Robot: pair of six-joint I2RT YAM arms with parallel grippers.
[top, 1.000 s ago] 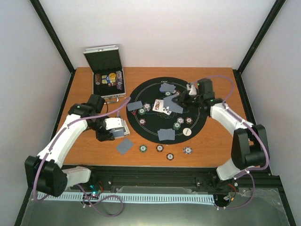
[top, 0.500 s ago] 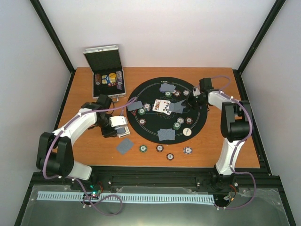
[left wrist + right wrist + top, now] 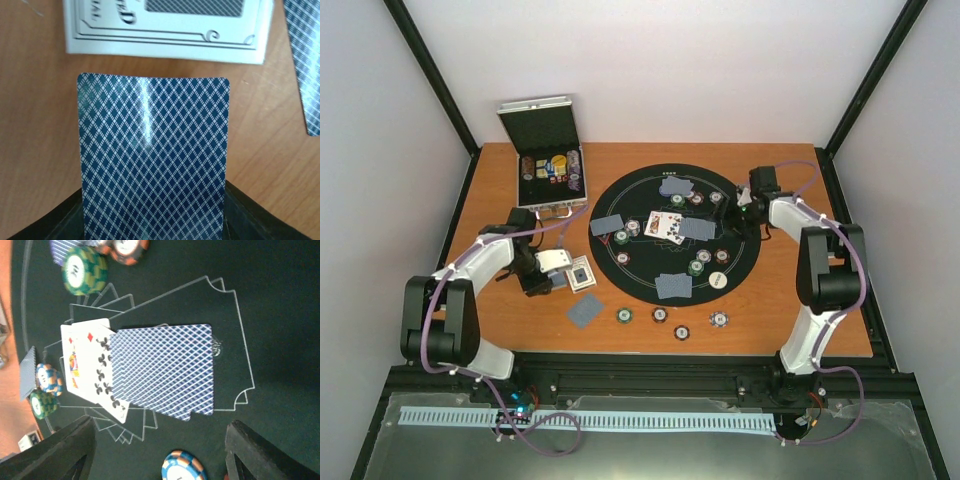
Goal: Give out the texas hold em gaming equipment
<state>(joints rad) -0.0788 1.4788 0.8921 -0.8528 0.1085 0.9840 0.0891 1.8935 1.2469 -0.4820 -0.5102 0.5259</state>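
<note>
In the left wrist view a blue-diamond-backed playing card [image 3: 152, 150] sits between the jaws of my left gripper [image 3: 152, 217], which is shut on it just above the wood. The white card box [image 3: 165, 30] lies right ahead of it. From above, the left gripper [image 3: 558, 274] is left of the black round mat [image 3: 620, 195]. My right gripper [image 3: 161, 430] is open and empty over the mat's right side [image 3: 745, 210]. Before it lie face-down cards [image 3: 165, 370] overlapping face-up cards [image 3: 90, 370]. A blue-orange chip [image 3: 184, 467] lies between the fingers.
A silver hinged case [image 3: 552, 165] stands open at the back left. Face-down cards [image 3: 673, 286] and chips [image 3: 696, 266] are spread over the mat. More chips [image 3: 660, 315] and a card [image 3: 585, 310] lie on the wood near the front edge.
My right gripper has opened and drawn back to the mat's right edge, leaving a face-down card beside the face-up ones. My left gripper has pulled back leftward, still shut on its card.
</note>
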